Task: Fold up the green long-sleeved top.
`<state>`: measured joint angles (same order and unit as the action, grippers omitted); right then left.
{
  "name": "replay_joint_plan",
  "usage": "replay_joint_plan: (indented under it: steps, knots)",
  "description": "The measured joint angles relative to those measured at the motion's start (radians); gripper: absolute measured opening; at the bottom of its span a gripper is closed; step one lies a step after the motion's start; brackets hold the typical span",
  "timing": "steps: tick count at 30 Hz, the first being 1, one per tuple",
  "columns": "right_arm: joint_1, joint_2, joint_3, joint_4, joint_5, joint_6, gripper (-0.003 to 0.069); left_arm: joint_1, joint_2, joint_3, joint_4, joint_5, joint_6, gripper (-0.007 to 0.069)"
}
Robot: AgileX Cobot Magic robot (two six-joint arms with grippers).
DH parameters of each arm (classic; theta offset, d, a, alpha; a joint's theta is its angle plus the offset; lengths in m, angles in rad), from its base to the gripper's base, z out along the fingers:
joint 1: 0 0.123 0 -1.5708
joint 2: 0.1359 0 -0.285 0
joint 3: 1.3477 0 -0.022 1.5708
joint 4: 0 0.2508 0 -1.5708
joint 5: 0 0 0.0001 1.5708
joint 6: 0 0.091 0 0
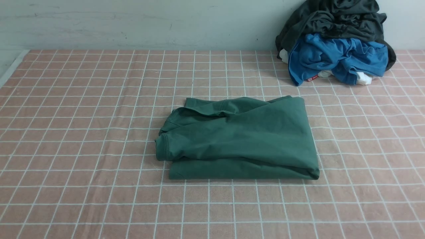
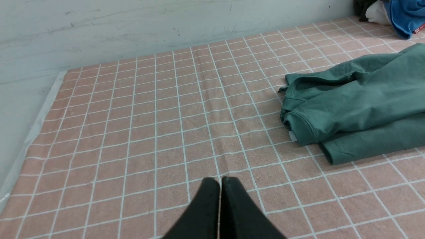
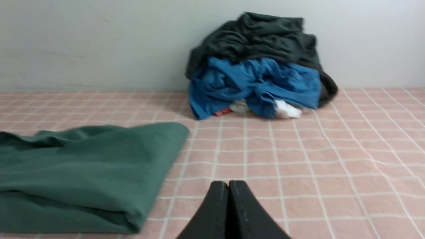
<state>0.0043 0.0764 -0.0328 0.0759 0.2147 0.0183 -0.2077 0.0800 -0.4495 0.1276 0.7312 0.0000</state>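
Front view: green long-sleeved top (image 1: 242, 139) folded on desk (image 1: 83, 132); L pincer (image 2: 219, 181) & R pincer (image 3: 229, 184) both closed, empty.

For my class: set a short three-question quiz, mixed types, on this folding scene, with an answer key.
1. True or false: the green long-sleeved top lies folded on the checked cloth.
2. Which garment sits on top of the pile by the wall: A) blue garment B) dark grey garment?
3. Fill in: the left end effector and right end effector are both ____.

Key: 1 true; 2 B; 3 shut.
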Motion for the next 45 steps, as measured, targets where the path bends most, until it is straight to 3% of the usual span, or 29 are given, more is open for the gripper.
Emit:
replay_joint_plan:
  steps: [7, 45]
  knots:
    - [-0.076, -0.087, 0.060, -0.121, 0.121, 0.130, -0.0014, 0.000, -0.001, 0.000, 0.000, 0.001, 0.000, -0.0003]
    - [-0.076, -0.087, 0.057, -0.126, 0.140, 0.136, -0.0014, 0.000, -0.001, 0.000, 0.000, 0.002, 0.000, -0.0003]
